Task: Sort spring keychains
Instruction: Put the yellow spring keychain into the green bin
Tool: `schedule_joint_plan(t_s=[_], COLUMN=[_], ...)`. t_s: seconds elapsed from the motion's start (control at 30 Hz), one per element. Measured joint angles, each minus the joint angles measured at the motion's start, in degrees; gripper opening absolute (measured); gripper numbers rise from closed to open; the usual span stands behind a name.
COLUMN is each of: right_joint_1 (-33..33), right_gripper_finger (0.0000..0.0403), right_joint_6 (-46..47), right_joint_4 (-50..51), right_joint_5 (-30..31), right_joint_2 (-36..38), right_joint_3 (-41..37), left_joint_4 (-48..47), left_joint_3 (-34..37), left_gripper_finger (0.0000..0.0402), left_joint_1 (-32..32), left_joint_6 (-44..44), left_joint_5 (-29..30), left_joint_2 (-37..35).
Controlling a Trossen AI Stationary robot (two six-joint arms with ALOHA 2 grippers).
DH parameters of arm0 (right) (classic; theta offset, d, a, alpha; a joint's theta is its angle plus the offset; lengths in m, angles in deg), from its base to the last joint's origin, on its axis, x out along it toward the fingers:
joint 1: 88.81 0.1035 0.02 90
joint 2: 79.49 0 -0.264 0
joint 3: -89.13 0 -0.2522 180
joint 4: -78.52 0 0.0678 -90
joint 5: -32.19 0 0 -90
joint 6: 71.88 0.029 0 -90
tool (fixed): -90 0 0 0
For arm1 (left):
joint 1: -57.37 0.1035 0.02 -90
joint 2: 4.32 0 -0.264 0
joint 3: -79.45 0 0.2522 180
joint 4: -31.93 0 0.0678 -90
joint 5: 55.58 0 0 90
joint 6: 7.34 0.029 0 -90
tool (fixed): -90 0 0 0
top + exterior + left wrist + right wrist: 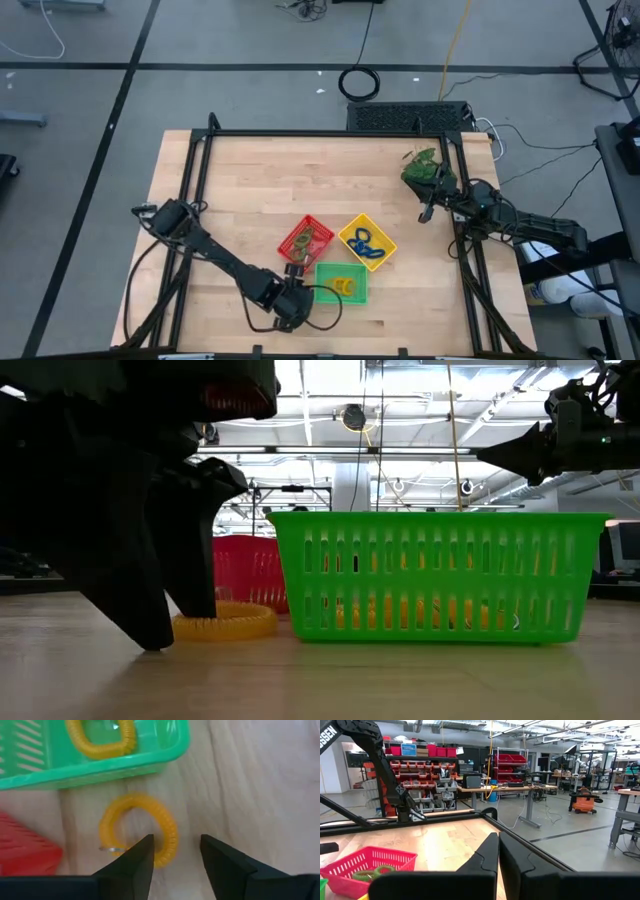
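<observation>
An orange spring keychain (137,827) lies flat on the table just outside the green tray (100,767), near the red tray (25,852). My left gripper (175,842) is open and low over it, one finger inside the loop and one outside; the low view shows the coil (225,625) beside the fingers. Another orange coil (100,740) lies in the green tray. Green coils (370,871) lie in the red tray, blue ones (367,243) in the yellow tray. My right gripper (498,851) is shut and waits up by the table's right edge. My left gripper comes from above, pointing down, its open fingers (142,850) astride the orange coil's side (167,847) that is farther from the red tray. The coil lies flat on the table. Whether a finger touches it, I cannot tell.
The three trays stand close together near the table's near middle: red (305,240), yellow (367,242), green (342,283). A leafy green plant (425,168) sits at the far right beside my right arm. A black frame runs along the table's edges.
</observation>
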Motion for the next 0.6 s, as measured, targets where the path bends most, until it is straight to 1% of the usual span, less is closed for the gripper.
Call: schedule_joint_plan(t_s=[0.13, 0.27, 0.4, 0.53, 0.6], right_joint_1=[0.0, 0.0, 0.0, 0.0, 0.0], right_gripper_finger=[0.0, 0.0, 0.0, 0.0, 0.0], right_joint_6=[0.0, 0.0, 0.0, 0.0, 0.0], right_joint_4=[0.0, 0.0, 0.0, 0.0, 0.0], right_joint_5=[0.0, 0.0, 0.0, 0.0, 0.0], right_joint_2=[0.0, 0.0, 0.0, 0.0, 0.0], right_joint_3=[0.0, 0.0, 0.0, 0.0, 0.0], left_joint_4=[0.6, 0.5, 0.4, 0.5, 0.7], left_joint_3=[0.0, 0.0, 0.0, 0.0, 0.0], left_gripper_finger=[0.0158, 0.0132, 0.0086, 0.0022, 0.0014], left_joint_1=[0.8, 1.4, 1.7, 1.8, 1.6], left_joint_6=[-0.8, -2.6, -3.3, -2.8, -2.4], left_joint_5=[-3.4, -6.4, -8.6, -10.5, -11.6], left_joint_2=[0.3, 0.3, 0.3, 0.3, -0.1])
